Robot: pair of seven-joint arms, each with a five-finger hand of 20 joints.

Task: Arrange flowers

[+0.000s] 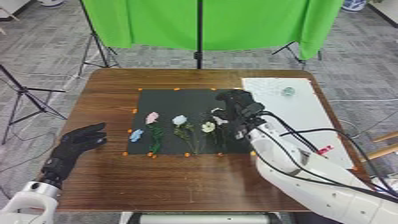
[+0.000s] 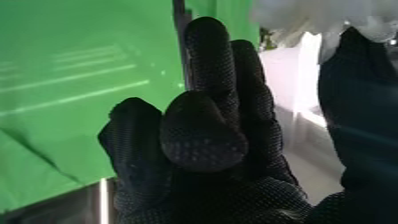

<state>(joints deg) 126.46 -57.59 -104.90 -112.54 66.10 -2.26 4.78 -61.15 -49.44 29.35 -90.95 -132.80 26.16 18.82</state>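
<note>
In the head view, my right hand (image 1: 238, 107) is over the right part of the black mat (image 1: 182, 95). Close against its left side is a white flower (image 1: 218, 115). A pink flower (image 1: 152, 117), a light blue one (image 1: 137, 135), a pale blue-white one (image 1: 179, 120) and a cream one (image 1: 209, 127) lie on the mat with green stems. My left hand (image 1: 80, 140) is open beside the mat's left side. In the right wrist view, white petals (image 2: 311, 15) overlap the glove of my right hand (image 2: 240, 185); its grip is unclear.
A white board (image 1: 280, 95) lies along the right side of the wooden table (image 1: 169, 185), with a small clear greenish item (image 1: 288, 91) and a red-and-white item (image 1: 325, 149) on it. Orange marks edge the mat. Beyond the table hangs a green cloth (image 1: 160, 25) on stands.
</note>
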